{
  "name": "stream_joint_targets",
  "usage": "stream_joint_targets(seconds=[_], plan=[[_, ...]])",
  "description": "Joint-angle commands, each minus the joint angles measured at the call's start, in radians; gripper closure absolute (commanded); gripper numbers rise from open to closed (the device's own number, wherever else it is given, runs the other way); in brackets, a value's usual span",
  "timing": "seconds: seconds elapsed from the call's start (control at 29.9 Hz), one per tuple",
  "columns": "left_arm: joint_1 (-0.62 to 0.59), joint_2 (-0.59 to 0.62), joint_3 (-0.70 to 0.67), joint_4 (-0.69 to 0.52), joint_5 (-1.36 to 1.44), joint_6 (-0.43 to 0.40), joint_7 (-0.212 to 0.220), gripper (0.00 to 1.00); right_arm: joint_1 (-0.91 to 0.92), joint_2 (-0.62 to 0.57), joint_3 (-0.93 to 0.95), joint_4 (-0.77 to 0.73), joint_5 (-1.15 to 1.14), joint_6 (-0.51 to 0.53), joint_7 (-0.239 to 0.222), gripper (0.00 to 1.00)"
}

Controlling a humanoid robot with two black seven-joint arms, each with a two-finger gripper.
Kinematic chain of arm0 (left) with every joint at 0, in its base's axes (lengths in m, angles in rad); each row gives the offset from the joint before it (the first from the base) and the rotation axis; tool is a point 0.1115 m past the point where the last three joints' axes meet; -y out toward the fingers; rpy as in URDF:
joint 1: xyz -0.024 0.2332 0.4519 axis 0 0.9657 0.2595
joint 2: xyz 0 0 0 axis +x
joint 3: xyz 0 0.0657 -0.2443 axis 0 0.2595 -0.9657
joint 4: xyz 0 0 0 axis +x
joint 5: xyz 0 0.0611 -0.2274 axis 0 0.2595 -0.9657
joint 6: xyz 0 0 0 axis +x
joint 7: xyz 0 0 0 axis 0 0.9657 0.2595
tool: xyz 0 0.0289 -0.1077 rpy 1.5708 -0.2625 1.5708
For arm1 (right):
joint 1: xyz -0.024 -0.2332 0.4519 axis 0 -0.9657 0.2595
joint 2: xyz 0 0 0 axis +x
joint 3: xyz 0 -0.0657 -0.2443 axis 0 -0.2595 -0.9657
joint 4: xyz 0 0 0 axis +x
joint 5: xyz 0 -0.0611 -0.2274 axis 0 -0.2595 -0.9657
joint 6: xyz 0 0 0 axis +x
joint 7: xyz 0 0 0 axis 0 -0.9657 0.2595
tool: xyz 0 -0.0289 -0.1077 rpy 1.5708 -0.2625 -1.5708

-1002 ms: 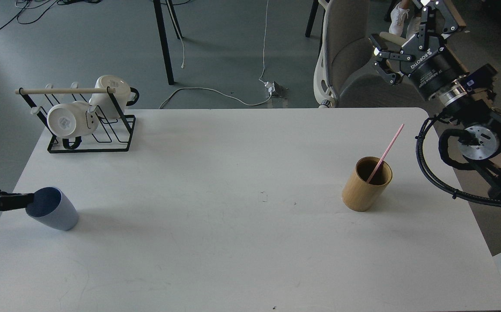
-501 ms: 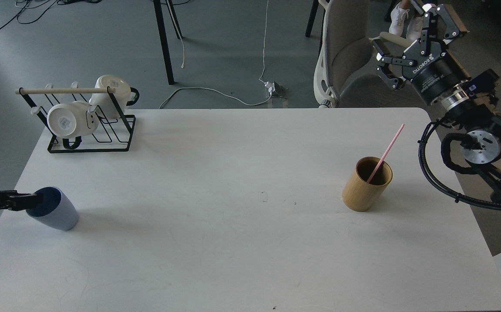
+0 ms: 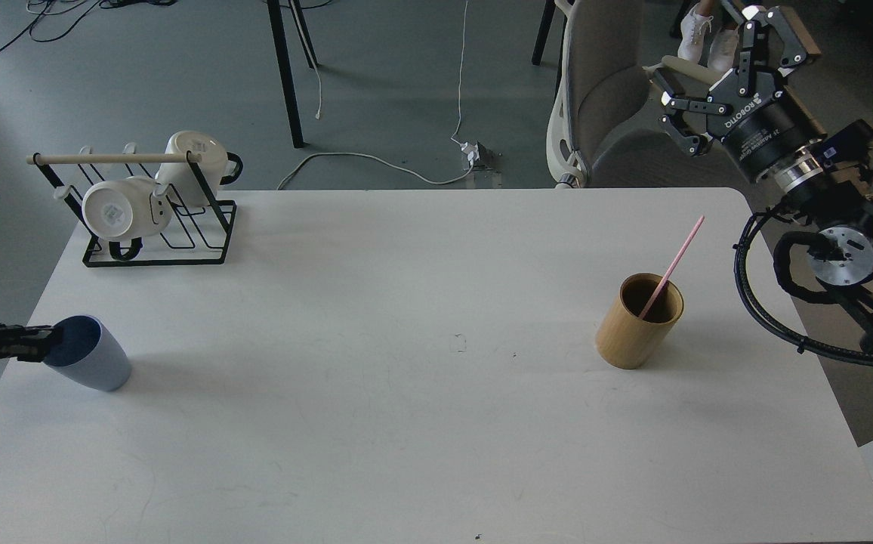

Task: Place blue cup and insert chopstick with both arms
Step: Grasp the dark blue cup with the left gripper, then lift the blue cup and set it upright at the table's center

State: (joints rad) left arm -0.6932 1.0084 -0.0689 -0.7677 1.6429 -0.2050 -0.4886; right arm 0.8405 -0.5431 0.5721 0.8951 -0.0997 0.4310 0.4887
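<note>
The blue cup [image 3: 97, 363] stands upright at the table's left edge, its dark blue mouth facing up. My left gripper [image 3: 38, 346] reaches in from the left edge and is shut on the cup's rim. The pink chopstick [image 3: 674, 261] leans up and to the right out of a tan bamboo holder [image 3: 633, 332] on the right side of the table. My right gripper [image 3: 708, 45] hangs open above the far right corner, beyond the table, well above and apart from the chopstick.
A black wire rack [image 3: 157, 242] with two white mugs [image 3: 115, 211] and a pale wooden rod stands at the back left of the white table [image 3: 436, 423]. A grey chair [image 3: 603, 91] stands behind the far edge, close to my right gripper.
My left gripper has drawn the blue cup slightly left and up. The right gripper has drifted a little to the right and down, still open.
</note>
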Motion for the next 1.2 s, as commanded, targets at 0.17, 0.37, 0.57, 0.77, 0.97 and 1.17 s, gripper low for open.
stream_joint_targets(seconds=[0.17,0.37,0.57,0.77,0.97,1.17], plan=[[0.004,-0.002,-0.008,-0.021,-0.005,0.004,0.000,0.98,-0.014,-0.008,0.000,-0.002,0.000,0.000,0.000,0.01],[-0.011,0.024,-0.038,-0.134,-0.023,0.007,0.000,0.99,-0.015,-0.015,0.000,-0.002,0.000,0.000,0.000,0.01],[-0.054,0.056,-0.106,-0.263,-0.031,-0.016,0.000,0.99,-0.015,-0.017,0.002,-0.004,0.000,-0.005,0.000,0.01],[-0.230,-0.005,-0.107,-0.351,-0.034,-0.151,0.000,0.99,-0.012,-0.023,0.008,-0.005,0.000,-0.012,0.000,0.01],[-0.373,-0.223,-0.033,-0.273,-0.041,-0.192,0.000,0.99,-0.008,-0.038,0.008,-0.005,0.000,-0.034,0.000,0.01],[-0.471,-0.395,0.119,-0.220,-0.029,-0.186,0.000,0.99,-0.004,-0.046,0.008,-0.004,0.000,-0.047,0.000,0.01]])
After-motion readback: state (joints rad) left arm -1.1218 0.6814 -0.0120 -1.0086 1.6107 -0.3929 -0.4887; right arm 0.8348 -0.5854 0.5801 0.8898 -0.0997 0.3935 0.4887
